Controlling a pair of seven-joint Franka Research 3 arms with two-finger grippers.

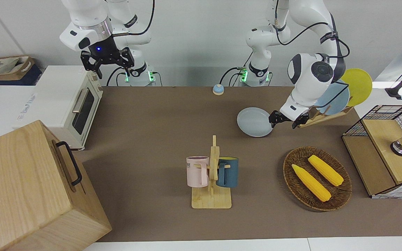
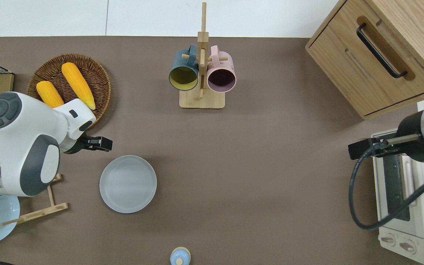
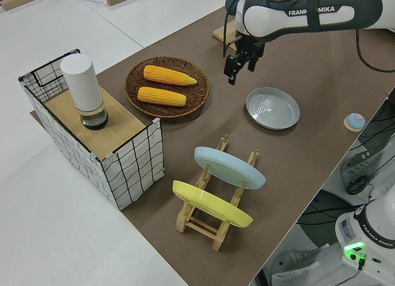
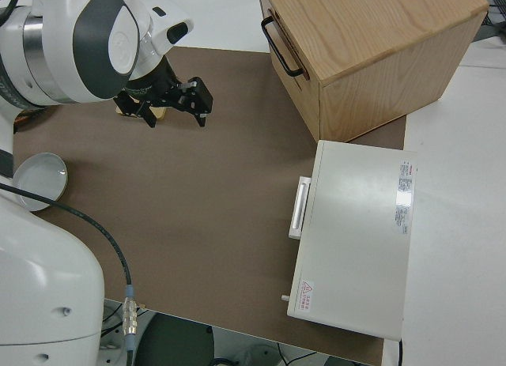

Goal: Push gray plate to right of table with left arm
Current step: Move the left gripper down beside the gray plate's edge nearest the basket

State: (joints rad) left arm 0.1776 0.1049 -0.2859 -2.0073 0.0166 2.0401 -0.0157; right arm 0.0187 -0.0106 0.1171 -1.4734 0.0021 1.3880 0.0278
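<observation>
The gray plate lies flat on the brown table, nearer to the robots than the mug rack. My left gripper hangs low and open with nothing in it. It is just off the plate's rim, on the side toward the left arm's end of the table. Its leading fingertip lines up with the rim in the front view, but I cannot tell whether it touches. My right gripper is parked and open.
A wooden rack holds a sky-blue plate and a yellow plate. A wicker basket holds two corn cobs. Also on the table are a mug rack, a small bell, a toaster oven, a wooden cabinet and a wire crate.
</observation>
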